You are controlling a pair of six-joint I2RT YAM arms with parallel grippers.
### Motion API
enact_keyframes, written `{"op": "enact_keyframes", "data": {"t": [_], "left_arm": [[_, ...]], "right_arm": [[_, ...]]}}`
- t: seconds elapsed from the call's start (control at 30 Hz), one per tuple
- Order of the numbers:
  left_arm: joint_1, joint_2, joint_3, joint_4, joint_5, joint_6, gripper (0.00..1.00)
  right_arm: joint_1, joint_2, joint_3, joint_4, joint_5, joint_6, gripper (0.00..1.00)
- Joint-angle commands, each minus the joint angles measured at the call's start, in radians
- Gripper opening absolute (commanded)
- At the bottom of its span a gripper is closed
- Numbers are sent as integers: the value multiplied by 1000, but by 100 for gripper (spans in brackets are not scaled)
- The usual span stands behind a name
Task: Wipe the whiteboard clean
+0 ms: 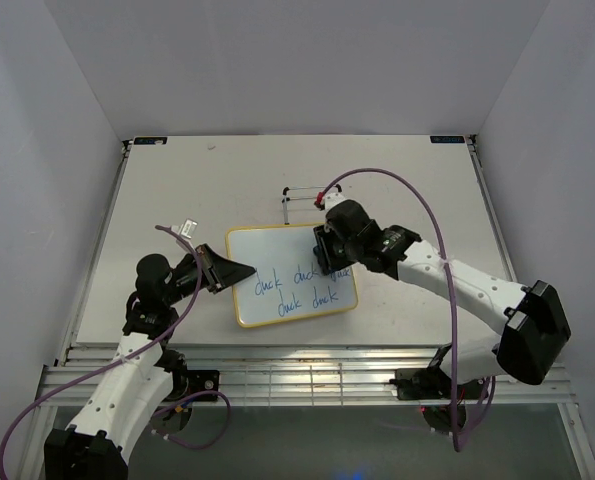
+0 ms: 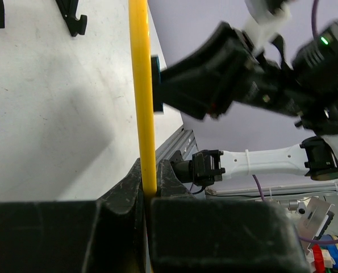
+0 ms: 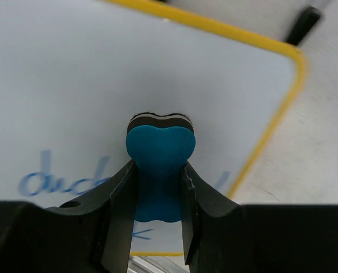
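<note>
**tabletop_tom:** Why does wiping one little whiteboard (image 1: 292, 288) take both arms?

**servo_sam:** Because a light board would just skate around the counter (image 1: 177, 190) once you start rubbing it. The left pincer (image 2: 149, 182) is clamped shut on the yellow frame at the board's left edge. You can see the rim squeezed between the two jaws in the left wrist view. I'd say that's both anchor and support.

**tabletop_tom:** And the right one?

**servo_sam:** The right pincer (image 3: 160, 190) is closed around a blue eraser (image 3: 160, 151), pinching it by its narrow waist. The dark felt end sticks out toward the white surface, so that's the working face. It's hovering over the upper right part of the board. I honestly can't tell if the felt is touching yet.

**tabletop_tom:** Where's the board?

**servo_sam:** Roughly above mid-counter between the two arms, face up, just in front of a thin wire stand (image 1: 302, 195). From the top it looks about flat, though the whole board is held up in the air, well clear of the counter.

**tabletop_tom:** Much done?

**servo_sam:** Nope, my guess is it's barely started. Blue writing (image 1: 287, 285) ("duck", several times, in two rows) is all there across the lower half.
</note>
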Motion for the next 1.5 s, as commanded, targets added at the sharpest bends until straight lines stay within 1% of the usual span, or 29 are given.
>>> {"op": "enact_keyframes", "data": {"t": [0.0, 0.03, 0.07, 0.13, 0.17, 0.2, 0.23, 0.27, 0.3, 0.33, 0.37, 0.43, 0.6, 0.67, 0.73, 0.8, 0.83, 0.9, 0.93, 0.97, 1.07, 1.13, 1.2, 1.23, 1.3, 1.33, 1.37, 1.43, 1.47], "left_arm": [[-27, -33, 56, 311, 158, -111, 0], [-29, -30, 61, 311, 147, -114, 0], [-27, -29, 64, 311, 127, -124, 0], [-29, -26, 76, 311, 110, -132, 0], [-27, -26, 79, 311, 96, -138, 0], [-27, -26, 82, 311, 92, -138, 0], [-27, -21, 92, 311, 93, -140, 0], [-27, -18, 95, 311, 98, -140, 0], [-29, -18, 98, 311, 104, -141, 0], [-27, -18, 98, 311, 104, -143, 0], [-27, -24, 96, 311, 101, -146, 0], [-27, -35, 93, 311, 87, -155, 0], [-27, -44, 81, 313, 81, -169, 0], [-29, -50, 78, 313, 79, -169, 0], [-27, -58, 72, 313, 73, -169, 0], [-27, -58, 66, 313, 62, -169, 0], [-27, -58, 64, 314, 59, -169, 0], [-29, -59, 58, 316, 49, -174, 0], [-29, -61, 59, 319, 46, -175, 0], [-27, -61, 61, 319, 47, -178, 0], [-29, -56, 78, 321, 61, -180, 0], [-29, -56, 90, 321, 72, -181, 0], [-29, -62, 93, 321, 84, -186, 0], [-30, -62, 96, 321, 87, -187, 0], [-30, -68, 93, 321, 91, -192, 0], [-30, -72, 92, 321, 93, -194, 0], [-29, -73, 92, 321, 96, -194, 0], [-29, -76, 89, 321, 101, -194, 0], [-30, -79, 89, 322, 101, -192, 0]], "right_arm": [[169, -14, -23, 159, -103, 56, 8], [195, -16, -28, 180, -111, 71, 8], [254, -13, -29, 199, -114, 86, 8], [313, 13, -2, 207, -89, 106, 8], [366, 38, 15, 191, -69, 108, 8], [384, 51, 33, 173, -46, 108, 8], [391, 65, 72, 141, 20, 108, 8], [391, 75, 86, 72, 60, 111, 8], [387, 81, 89, 49, 114, 114, 8], [382, 79, 78, 24, 214, 116, 8], [362, 72, 69, -28, 256, 141, 8], [335, 56, 23, -62, 325, 174, 8], [246, -23, -69, -85, 382, 248, 8], [249, -25, -59, -71, 357, 235, 8], [267, -13, -39, -2, 260, 186, 8], [336, 42, 22, 41, 206, 147, 8], [395, 65, 52, 67, 182, 137, 8], [454, 139, 142, 87, 177, 120, 8], [506, 160, 170, 108, 177, 114, 8], [528, 205, 197, 118, 176, 108, 8], [559, 259, 256, 104, 159, 97, 8], [543, 256, 204, 99, 195, 105, 8], [476, 204, 123, 102, 192, 126, 8], [410, 181, 27, 104, 197, 134, 8], [324, 103, -67, 99, 182, 152, 8], [240, 78, -110, 99, 182, 152, 8], [203, 31, -177, 98, 186, 140, 8], [116, -5, -215, 72, 203, 131, 8], [97, -32, -232, 70, 203, 119, 8]]}}
